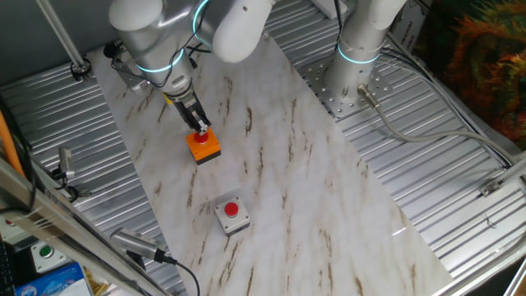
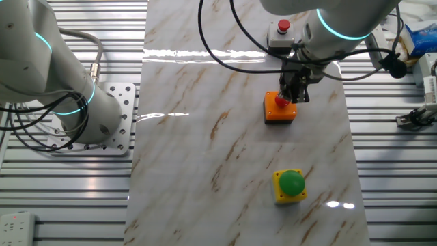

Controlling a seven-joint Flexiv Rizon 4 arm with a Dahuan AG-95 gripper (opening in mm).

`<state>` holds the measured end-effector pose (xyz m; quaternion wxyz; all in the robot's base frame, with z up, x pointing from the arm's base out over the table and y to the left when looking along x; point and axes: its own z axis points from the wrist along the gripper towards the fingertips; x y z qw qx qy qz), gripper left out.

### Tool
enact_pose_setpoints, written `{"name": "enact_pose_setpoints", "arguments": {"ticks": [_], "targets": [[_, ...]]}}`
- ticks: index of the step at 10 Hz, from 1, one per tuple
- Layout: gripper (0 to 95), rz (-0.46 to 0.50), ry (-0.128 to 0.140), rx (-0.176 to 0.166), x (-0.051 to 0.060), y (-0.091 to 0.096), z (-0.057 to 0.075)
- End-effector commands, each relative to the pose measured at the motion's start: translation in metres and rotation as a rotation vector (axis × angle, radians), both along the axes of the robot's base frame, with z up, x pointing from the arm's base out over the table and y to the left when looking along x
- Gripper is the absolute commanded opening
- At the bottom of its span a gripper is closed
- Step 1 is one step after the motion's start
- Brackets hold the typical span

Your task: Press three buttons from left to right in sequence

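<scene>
Because pressing needs a blunt tip, the gripper (image 2: 293, 98) bears on the orange box's red button (image 2: 280, 102) mid-counter; fingers closed.

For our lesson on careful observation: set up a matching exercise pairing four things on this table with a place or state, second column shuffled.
Things
1. orange box
2. yellow box
3. grey box
4. gripper

Descriptions
A. carries a green button
B. right at the red button of the orange box
C. lies between the other two boxes
D. red button on top, nothing above it

Pairs: 1-C, 2-A, 3-D, 4-B
</scene>
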<state>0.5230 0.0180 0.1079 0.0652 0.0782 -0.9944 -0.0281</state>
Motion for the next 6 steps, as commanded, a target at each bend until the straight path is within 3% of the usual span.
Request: {"name": "enact_pose_setpoints", "arguments": {"ticks": [1, 2, 5, 6], "targets": [[0.0, 0.013, -0.006, 0.003, -0.0001, 0.0001, 0.0014], [0.0, 0.034, -0.038, 0.005, -0.0001, 0.0001, 0.0014], [0.0, 0.107, -0.1, 0.014, -0.0001, 0.0001, 0.0014], [0.0, 0.184, -0.129, -0.003, -0.0001, 0.0001, 0.0014]]}}
